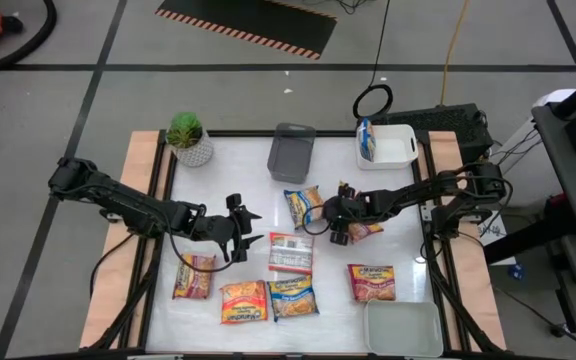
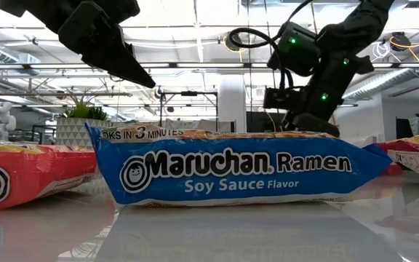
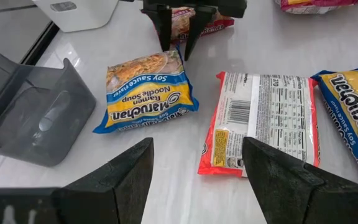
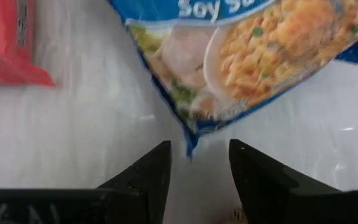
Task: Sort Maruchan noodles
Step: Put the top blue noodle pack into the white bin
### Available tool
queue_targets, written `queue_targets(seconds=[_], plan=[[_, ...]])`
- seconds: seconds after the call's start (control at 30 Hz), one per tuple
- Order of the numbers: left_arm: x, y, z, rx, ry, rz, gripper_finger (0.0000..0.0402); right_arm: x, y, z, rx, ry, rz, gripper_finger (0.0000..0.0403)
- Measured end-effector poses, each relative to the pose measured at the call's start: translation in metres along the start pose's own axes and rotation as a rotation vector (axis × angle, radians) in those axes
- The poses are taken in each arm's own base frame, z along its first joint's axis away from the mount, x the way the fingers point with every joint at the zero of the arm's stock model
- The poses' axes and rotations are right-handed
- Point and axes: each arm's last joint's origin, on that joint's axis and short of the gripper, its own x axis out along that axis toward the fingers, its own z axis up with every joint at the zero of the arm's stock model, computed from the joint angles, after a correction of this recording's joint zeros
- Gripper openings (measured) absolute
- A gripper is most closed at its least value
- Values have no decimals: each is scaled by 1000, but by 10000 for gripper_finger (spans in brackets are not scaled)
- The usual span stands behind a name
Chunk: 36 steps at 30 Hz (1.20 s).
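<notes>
Your right gripper [image 1: 326, 212] hangs just above the middle of the white surface [image 1: 238, 170]. Its jaws are apart, with nothing in them. The corner of a blue noodle pack [image 1: 303, 206] lies right in front of the gap, and a red pack [image 1: 365, 230] lies under the arm. Your left gripper [image 1: 245, 228] waits left of the middle, jaws apart and holding nothing. Just right of it lies a red pack [image 1: 291, 252], white back side up. Near you lie four more packs: a red one [image 1: 195, 276] on the left, an orange one [image 1: 243, 301], a blue one [image 1: 293, 298] and another red one [image 1: 371, 282]. One more blue pack [image 1: 367, 139] stands in the far white tray [image 1: 399, 146]. A grey tray [image 1: 290, 152] and a small plant [image 1: 188, 138] sit at the far side.
</notes>
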Motion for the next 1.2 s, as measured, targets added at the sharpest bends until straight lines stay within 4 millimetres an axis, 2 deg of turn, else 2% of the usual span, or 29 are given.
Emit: queue_targets(seconds=[0.3,0.7,0.83,1.0,1.2], plan=[[0,0,0,0,0,0,250,2,-1,1,17,-28,16,155],[0,0,0,0,0,0,250,2,-7,12,150,-127,54,148],[0,0,0,1,0,0,250,3,-7,11,134,-119,89,110],[0,0,0,1,0,0,250,3,-6,11,84,-119,99,18],[0,0,0,1,0,0,250,2,-6,13,67,-123,115,2]])
